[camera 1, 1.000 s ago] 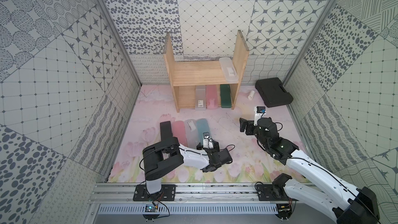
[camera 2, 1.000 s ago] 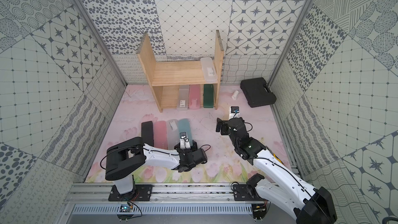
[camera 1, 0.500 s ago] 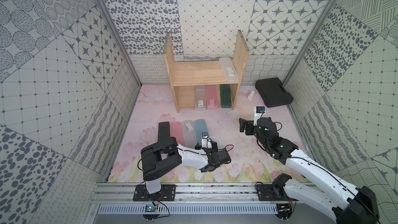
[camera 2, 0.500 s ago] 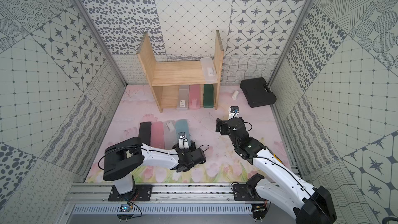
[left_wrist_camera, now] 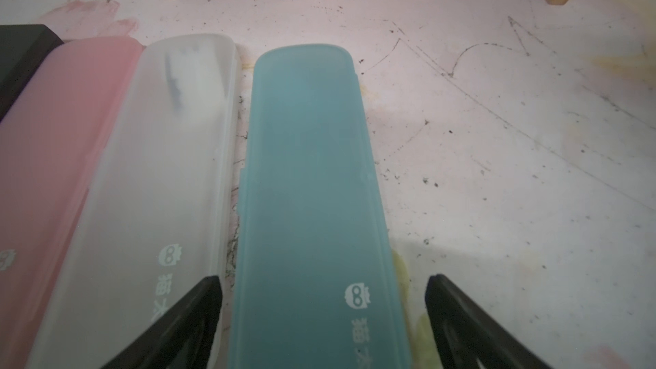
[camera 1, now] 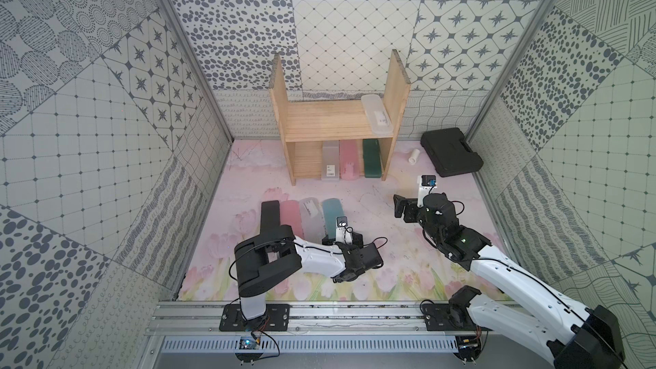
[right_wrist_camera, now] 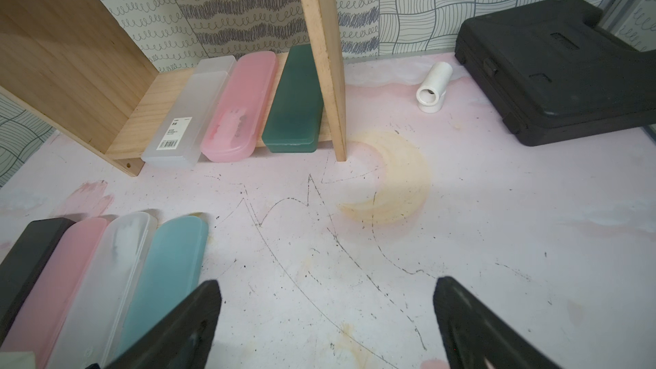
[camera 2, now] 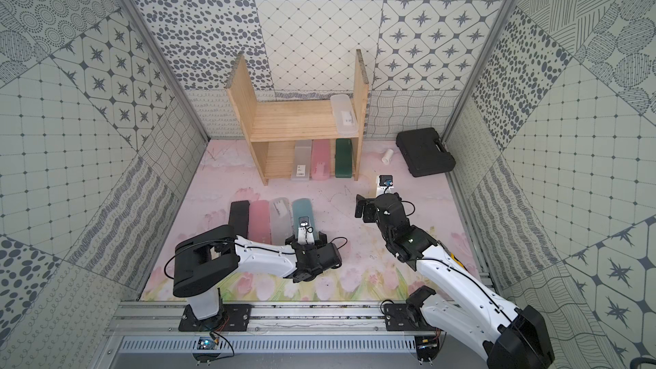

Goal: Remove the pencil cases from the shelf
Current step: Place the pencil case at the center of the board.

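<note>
1. Count: eight pencil cases in all. Four lie on the mat [camera 1: 390, 243], three on the lower board of the shelf [camera 1: 330, 122] and one on its upper board.
2. Mat row, left to right: black case [camera 1: 269, 214], front pink case [camera 1: 291, 218], front frosted case [camera 1: 310, 220], blue case [camera 1: 332, 216]. All are long, slim, and all but the black one round-ended. They lie flat and side by side, long axes toward the shelf, with a narrow gap before the blue one.
3. Lower board, left to right: barcoded frosted case [camera 1: 329, 159], rear pink case [camera 1: 348, 159], dark green case [camera 1: 372, 157], the last just beside the right panel.
4. Upper board: top frosted case [camera 1: 377, 115], labelled, lying against the right panel.
5. Left arm: folded low over the front of the mat. The left gripper [left_wrist_camera: 323, 278] sits at the near end of the blue case with jaws spread wide. One finger is over the front frosted case, the other over bare mat, and neither touches the blue case.
6. Right arm: reaching forward from the rail. The right gripper [right_wrist_camera: 326, 280] faces the shelf above bare mat, jaws spread and holding nothing.
7. Right of the shelf: one white cylinder [camera 1: 413, 156] and one black tool case [camera 1: 451, 152].
</note>
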Controlling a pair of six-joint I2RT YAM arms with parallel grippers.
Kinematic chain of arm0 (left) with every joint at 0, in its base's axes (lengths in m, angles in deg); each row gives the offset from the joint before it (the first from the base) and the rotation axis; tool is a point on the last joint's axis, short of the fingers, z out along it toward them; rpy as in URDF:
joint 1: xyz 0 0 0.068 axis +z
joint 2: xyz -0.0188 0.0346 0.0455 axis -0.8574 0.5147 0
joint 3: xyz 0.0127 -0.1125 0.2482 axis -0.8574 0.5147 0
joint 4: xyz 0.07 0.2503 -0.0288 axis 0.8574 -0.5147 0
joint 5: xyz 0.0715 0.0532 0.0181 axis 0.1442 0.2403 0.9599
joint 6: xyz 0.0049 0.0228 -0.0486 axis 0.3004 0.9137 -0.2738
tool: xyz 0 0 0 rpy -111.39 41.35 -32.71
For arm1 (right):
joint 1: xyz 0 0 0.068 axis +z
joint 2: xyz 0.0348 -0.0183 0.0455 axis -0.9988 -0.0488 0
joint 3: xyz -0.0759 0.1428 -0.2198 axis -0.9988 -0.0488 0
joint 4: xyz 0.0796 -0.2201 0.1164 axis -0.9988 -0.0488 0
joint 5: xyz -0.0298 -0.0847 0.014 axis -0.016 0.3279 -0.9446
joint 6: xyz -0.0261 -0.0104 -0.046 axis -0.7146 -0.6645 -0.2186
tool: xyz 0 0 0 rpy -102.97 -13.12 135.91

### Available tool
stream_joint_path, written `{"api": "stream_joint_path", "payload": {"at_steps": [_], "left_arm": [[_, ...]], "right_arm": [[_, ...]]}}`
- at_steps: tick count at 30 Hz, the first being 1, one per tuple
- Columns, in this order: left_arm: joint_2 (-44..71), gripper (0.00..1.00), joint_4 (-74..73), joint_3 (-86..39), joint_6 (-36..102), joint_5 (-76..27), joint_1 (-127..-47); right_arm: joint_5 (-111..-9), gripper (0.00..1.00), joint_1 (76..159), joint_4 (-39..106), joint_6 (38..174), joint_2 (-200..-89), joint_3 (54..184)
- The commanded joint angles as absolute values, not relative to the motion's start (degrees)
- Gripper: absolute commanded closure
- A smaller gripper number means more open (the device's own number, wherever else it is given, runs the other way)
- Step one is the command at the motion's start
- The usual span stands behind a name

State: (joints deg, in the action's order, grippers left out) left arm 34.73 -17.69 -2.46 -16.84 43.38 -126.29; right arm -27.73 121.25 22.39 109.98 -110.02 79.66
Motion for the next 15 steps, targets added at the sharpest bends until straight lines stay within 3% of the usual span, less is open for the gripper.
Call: {"api": "stream_joint_path", "payload": {"at_steps": [1,15], "left_arm": [[31.7,0.01,-20.78,-4.38,-12.08,42.57,-126.08],[7.9,0.01,-19.35,-3.42,12.53,23.99,-116.45]], "right_arm": [[-28.63,0.02,121.04,24.16,110.21,-109.58,79.89],[-41.52,0.02,121.04,12.75,105.34,-115.43,99.42]]}}
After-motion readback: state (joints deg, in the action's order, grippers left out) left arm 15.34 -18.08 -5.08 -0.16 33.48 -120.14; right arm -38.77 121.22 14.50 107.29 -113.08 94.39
